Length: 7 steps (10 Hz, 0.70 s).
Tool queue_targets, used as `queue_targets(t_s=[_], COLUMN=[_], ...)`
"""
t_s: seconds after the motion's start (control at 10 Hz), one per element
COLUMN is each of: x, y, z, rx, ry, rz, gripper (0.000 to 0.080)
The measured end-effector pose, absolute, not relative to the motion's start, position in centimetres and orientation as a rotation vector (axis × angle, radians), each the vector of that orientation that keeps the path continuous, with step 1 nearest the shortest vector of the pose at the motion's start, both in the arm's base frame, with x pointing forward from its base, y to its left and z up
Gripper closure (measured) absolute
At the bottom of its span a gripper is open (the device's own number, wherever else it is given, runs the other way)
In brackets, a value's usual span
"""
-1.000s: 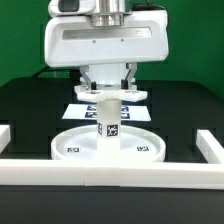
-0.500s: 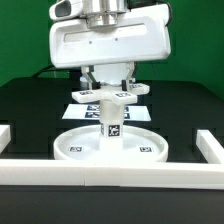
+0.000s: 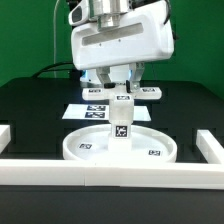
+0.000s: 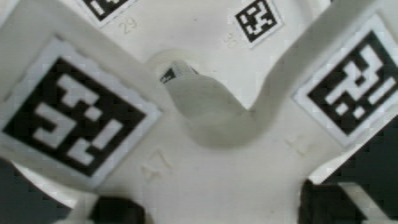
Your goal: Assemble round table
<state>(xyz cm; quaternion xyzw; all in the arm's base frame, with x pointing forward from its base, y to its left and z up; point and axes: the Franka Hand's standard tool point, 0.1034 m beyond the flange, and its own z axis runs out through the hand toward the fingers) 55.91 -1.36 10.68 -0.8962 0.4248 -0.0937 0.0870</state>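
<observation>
White plastic parts, each tagged with black-and-white squares, make up the half-built round table standing near the front of the black desk (image 3: 30,110): the large rimmed disc (image 3: 85,148) lies flat with its rim upward like a shallow tray, and the only thing in it is the short thick leg (image 3: 121,122), standing upright from its middle. On top of the leg sits the small cross-shaped foot (image 3: 124,93), and the gripper (image 3: 123,84) comes straight down over it, its jaws reaching to either side of the foot's hub; whether they are clamped on it or merely close beside it cannot be told from either view. The wrist view is filled by the foot (image 4: 214,110), its tagged arms spreading out from the centre, which suggests the arm is lined up on the leg's axis, probably so the foot can be turned or pressed home squarely. Behind the disc the marker board (image 3: 88,108) lies flat, and long white border bars (image 3: 110,172) fence the desk's front and sides
</observation>
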Motion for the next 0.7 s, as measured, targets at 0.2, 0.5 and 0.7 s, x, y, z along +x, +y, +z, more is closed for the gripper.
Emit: queue_targets(t_s=[0.2, 0.5, 0.7], x=[55.9, 55.8, 55.7], y=[-1.2, -0.9, -0.1], z=[10.7, 10.6, 10.5], rx=[-2.568, -2.411, -2.206], ry=[1.425, 1.638, 1.857], rz=[-0.259, -0.227, -0.218], gripper=[0.0368, 0.0372, 0.0381])
